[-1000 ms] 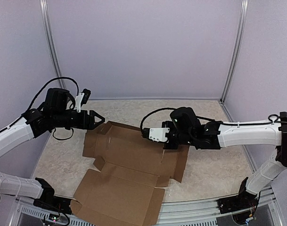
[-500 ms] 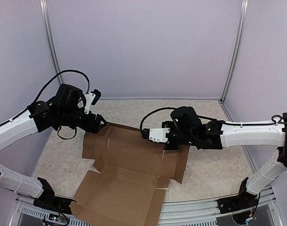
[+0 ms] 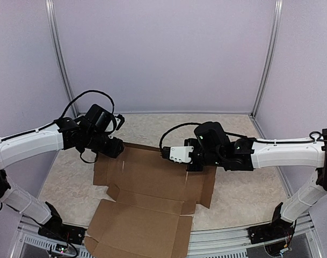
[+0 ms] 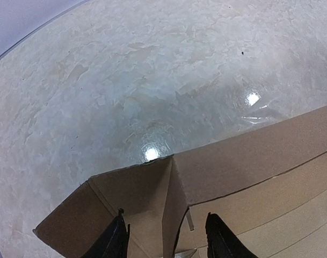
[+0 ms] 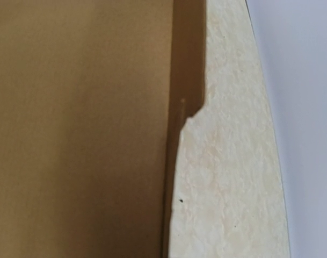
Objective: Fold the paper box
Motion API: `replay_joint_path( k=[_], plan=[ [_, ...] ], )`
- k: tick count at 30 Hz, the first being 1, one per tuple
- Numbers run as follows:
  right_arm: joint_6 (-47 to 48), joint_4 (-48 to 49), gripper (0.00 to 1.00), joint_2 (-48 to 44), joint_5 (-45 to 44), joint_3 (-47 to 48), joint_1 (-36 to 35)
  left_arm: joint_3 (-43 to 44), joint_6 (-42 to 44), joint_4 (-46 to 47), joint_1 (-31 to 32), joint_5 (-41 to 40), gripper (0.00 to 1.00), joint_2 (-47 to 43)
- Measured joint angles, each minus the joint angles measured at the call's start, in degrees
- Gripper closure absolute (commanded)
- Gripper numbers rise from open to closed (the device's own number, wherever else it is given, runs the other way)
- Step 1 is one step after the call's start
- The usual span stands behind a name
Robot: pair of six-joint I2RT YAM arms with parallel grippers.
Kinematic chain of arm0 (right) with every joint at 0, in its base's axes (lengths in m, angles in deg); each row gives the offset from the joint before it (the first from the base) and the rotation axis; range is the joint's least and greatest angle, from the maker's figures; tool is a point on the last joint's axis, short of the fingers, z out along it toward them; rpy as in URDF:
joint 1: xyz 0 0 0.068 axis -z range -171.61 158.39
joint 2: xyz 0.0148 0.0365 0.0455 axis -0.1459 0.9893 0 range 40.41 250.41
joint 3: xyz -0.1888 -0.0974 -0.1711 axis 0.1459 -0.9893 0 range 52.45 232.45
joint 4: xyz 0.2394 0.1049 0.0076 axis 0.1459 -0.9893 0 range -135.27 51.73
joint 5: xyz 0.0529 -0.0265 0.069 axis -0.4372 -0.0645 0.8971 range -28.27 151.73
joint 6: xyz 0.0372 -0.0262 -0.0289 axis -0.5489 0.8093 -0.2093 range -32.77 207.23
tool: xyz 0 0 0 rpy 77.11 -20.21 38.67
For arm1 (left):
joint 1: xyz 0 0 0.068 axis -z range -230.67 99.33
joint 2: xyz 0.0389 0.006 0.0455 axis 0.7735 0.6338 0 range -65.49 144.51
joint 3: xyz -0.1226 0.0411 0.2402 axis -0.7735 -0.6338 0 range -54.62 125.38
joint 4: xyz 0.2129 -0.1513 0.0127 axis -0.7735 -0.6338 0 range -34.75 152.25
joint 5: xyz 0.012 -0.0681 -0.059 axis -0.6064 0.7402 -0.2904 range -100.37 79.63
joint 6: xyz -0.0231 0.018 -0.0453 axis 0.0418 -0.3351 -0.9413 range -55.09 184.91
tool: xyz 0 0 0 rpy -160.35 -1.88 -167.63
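Note:
The paper box (image 3: 152, 183) lies mostly flat on the table as a brown die-cut sheet, its near flap reaching the front edge. My left gripper (image 3: 118, 146) hovers at the box's far-left corner. In the left wrist view its jaws (image 4: 166, 239) stand apart on either side of a raised corner flap (image 4: 171, 204), without touching it. My right gripper (image 3: 193, 164) points down onto the box's right side, shut; its fingers are hidden under the wrist. The right wrist view shows box panel (image 5: 77, 134) and its edge, tabletop and wall, no fingers.
The beige marbled tabletop (image 3: 244, 188) surrounds the box. Pale walls with metal posts (image 3: 264, 59) close off the back and sides. A metal rail (image 3: 222, 242) runs along the near edge, under the box's overhanging flap.
My left arm has swung right and down to the box's far-left corner, and its jaws have narrowed. The near flap shifted slightly. The right arm has not moved.

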Motion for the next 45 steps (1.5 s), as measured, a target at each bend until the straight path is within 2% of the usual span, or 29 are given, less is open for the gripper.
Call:
replay_joint_path(
  k=[3, 11, 20, 24, 34, 38, 45],
  plan=[
    [-0.37, 0.02, 1.0, 0.0, 0.0, 0.0, 0.0, 0.0, -0.52, 0.37, 0.04, -0.02, 0.66, 1.42],
    [-1.11, 0.44, 1.0, 0.0, 0.04, 0.0, 0.0, 0.0, -0.85, 1.6, 1.42, -1.01, 0.99, 2.78],
    [-1.92, 0.39, 1.0, 0.02, -0.11, 0.0, 0.31, -0.02, -0.24, 1.57, 5.66, -9.09, 1.0, 3.65],
    [-1.88, 0.24, 0.87, 0.0, 0.96, 0.0, 1.55, -0.59, 0.11, 2.12, 8.37, -13.16, 1.0, 3.65],
    [-0.59, -1.42, 0.51, 0.0, 5.14, 3.72, 2.56, -3.58, 0.46, 5.4, 11.96, -15.1, 1.0, 3.54],
    [-0.52, -2.01, 0.44, 0.02, 7.61, 5.38, 2.56, -4.57, 0.42, 5.84, 11.98, -15.5, 1.0, 2.54],
    [-1.27, -3.06, 0.42, 1.95, 11.45, 7.87, 2.56, -5.35, 0.39, 6.62, 11.98, -15.93, 1.0, 1.51]
  ],
)
